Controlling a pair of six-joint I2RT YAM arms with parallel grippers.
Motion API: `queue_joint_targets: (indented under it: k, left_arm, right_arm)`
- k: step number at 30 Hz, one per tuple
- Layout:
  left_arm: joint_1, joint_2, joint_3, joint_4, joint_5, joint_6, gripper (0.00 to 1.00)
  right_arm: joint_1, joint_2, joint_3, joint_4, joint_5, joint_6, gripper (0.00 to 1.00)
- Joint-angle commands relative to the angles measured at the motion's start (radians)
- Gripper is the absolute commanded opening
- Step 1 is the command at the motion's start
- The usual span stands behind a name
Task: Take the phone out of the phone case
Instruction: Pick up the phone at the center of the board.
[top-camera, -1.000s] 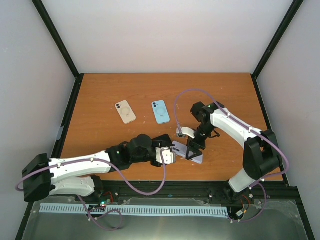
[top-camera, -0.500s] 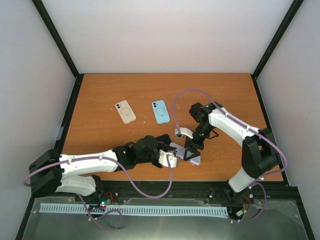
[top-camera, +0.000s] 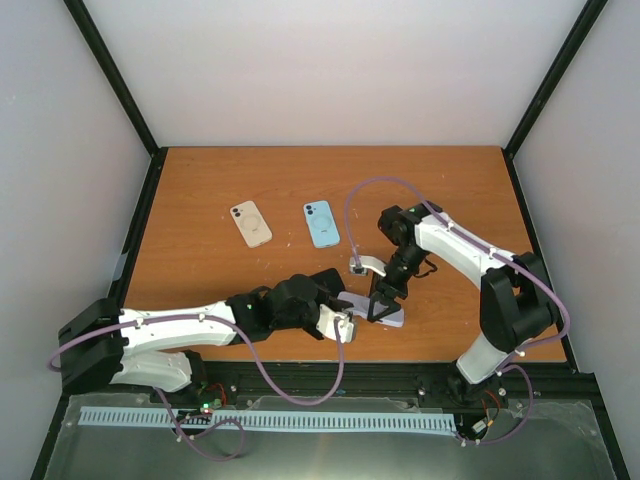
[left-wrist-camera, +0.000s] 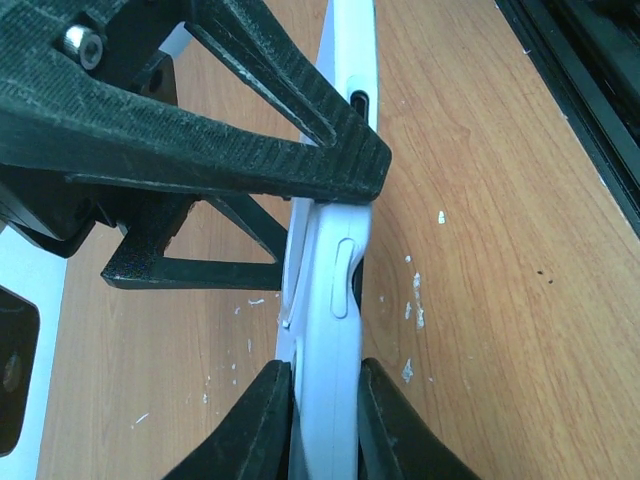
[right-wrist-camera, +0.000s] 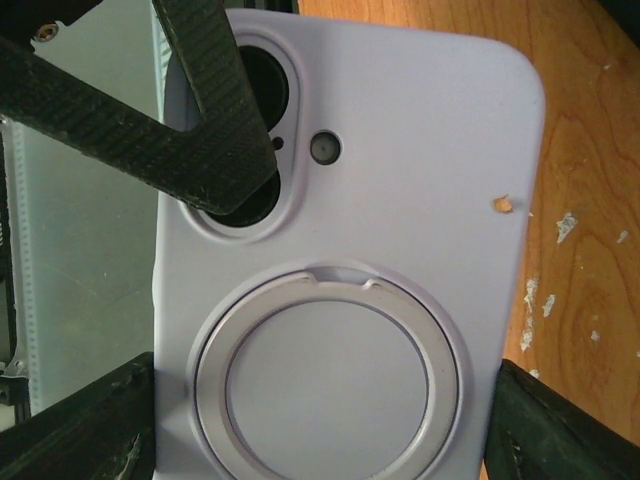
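Surface (top-camera: 200, 200): orange wood, carrying the beige and light blue handsets.
Left gripper (top-camera: 347, 322): raised near the front edge; jaws clenched on the rim of the phone case (right-wrist-camera: 400, 180), one finger on each face.
Right gripper (top-camera: 380, 303): pointing down; jaws spread wide, grasping the case across its width.
Phone case: lavender, ring on its back, between both grippers at front middle.
Phone (right-wrist-camera: 265, 80): seated inside the case, dark lens showing through the camera cutout.
Beige handset (top-camera: 250, 223), light blue handset (top-camera: 321, 223): flat, side by side, further back.
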Motion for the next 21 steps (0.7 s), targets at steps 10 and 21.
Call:
queue_joint_targets:
  k: [10,21]
  left_arm:
    - [0.017,-0.043,0.034,-0.026,-0.031,-0.163,0.00]
    - [0.199,-0.053,0.224,-0.318,0.304,-0.504,0.00]
  right_arm:
    - [0.008,-0.053,0.194,-0.134,-0.088,-0.059,1.00]
    - [-0.067,-0.171,0.210,0.068,0.078,0.019,0.83]
